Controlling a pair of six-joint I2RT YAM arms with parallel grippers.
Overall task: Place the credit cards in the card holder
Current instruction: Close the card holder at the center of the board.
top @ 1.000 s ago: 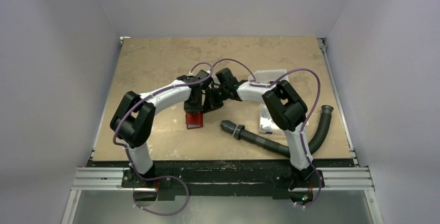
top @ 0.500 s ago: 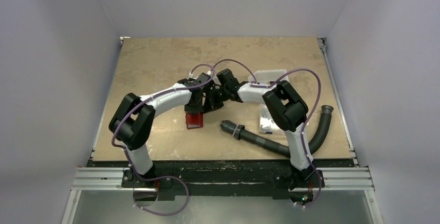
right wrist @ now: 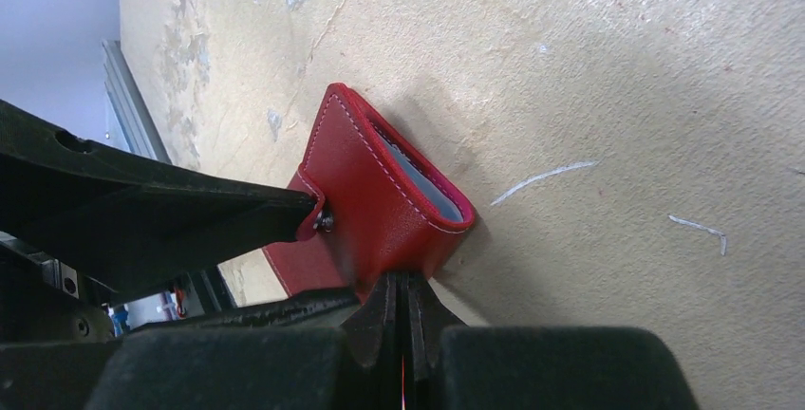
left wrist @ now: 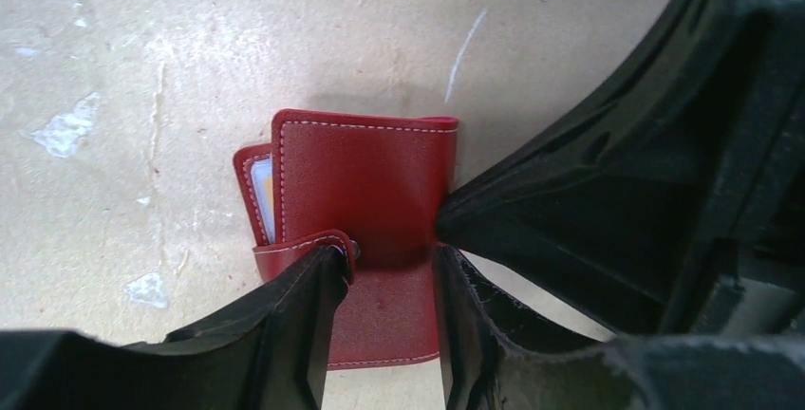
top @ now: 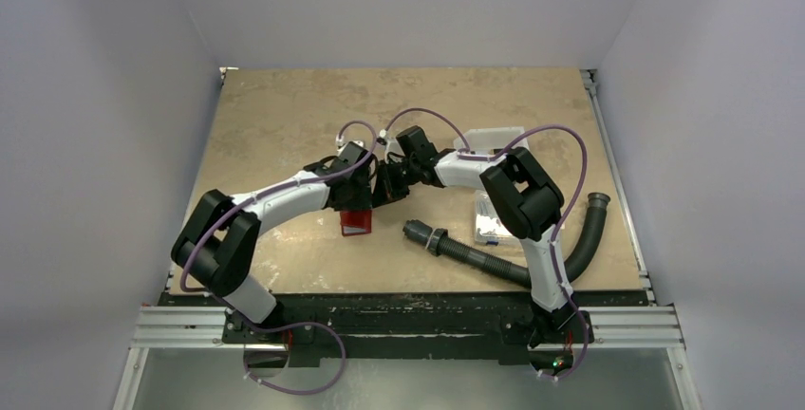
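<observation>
The red card holder (left wrist: pixel 365 182) lies folded on the table, seen in the top view (top: pixel 356 223) under both wrists. A pale and blue card edge (left wrist: pixel 265 199) shows inside it, also visible as a grey-blue strip (right wrist: pixel 424 182) in the right wrist view. My left gripper (left wrist: pixel 387 282) stands open just over the holder's near part, and the red closing tab (left wrist: pixel 308 245) curls over its left fingertip. My right gripper (right wrist: pixel 403 287) is shut, its tips pressed against the holder's folded edge. In the top view the left gripper (top: pixel 358 203) and right gripper (top: pixel 379 192) nearly touch.
A white tray (top: pixel 491 215) with something blue and pale in it sits partly under the right arm. A clear box (top: pixel 496 137) lies behind it. A black corrugated hose (top: pixel 475 256) curves along the front right of the table.
My left gripper has opened, and the left arm's elbow has swung down and to the left. The right arm and the card holder have stayed put.
</observation>
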